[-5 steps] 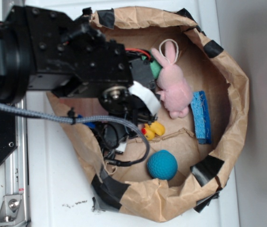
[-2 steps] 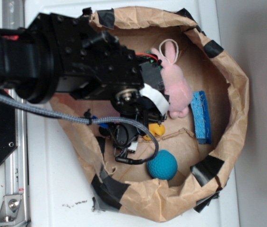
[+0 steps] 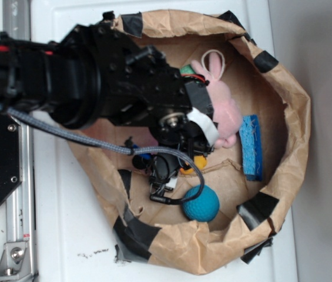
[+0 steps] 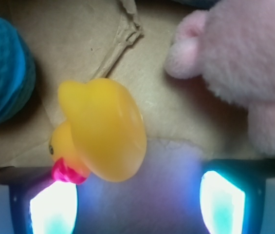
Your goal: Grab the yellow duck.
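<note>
The yellow duck lies on the brown paper floor of the bag, its red-pink beak low and to the left, right by my left fingertip. My gripper is open, its two glowing fingers wide apart, and the duck sits just ahead of the gap, nearer the left finger. In the exterior view the arm covers most of the duck; only a small yellow-orange patch shows under the gripper.
A pink plush bunny lies just right of the gripper, close to my right finger. A teal ball sits left of the duck in the wrist view. A blue sponge leans on the paper bag wall.
The arm has moved right and deeper into the bag, coming over the duck, which now shows only as a sliver in the exterior view. The bunny has shifted slightly to the right; the ball has hardly moved.
</note>
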`<state>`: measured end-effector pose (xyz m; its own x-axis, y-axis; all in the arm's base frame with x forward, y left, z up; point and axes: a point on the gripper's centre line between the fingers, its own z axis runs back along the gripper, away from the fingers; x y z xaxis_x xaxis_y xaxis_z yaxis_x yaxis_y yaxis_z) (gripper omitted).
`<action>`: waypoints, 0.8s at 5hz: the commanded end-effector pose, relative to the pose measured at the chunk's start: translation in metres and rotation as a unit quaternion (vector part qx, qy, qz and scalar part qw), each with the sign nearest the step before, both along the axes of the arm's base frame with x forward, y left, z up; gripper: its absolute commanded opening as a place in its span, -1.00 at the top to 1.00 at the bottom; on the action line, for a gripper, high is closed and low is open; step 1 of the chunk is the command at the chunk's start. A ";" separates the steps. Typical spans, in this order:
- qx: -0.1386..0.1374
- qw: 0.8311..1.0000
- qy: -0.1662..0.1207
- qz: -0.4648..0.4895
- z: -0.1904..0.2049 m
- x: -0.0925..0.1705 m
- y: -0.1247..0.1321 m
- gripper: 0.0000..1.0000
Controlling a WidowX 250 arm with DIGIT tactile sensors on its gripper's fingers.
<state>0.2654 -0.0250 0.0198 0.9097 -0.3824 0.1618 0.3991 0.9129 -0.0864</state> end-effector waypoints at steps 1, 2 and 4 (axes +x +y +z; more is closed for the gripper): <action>-0.004 1.000 -0.010 -0.012 0.004 0.002 0.000 1.00; -0.004 1.000 -0.013 -0.012 0.008 0.001 0.002 1.00; 0.000 1.000 -0.002 -0.030 0.019 -0.003 -0.005 -1.00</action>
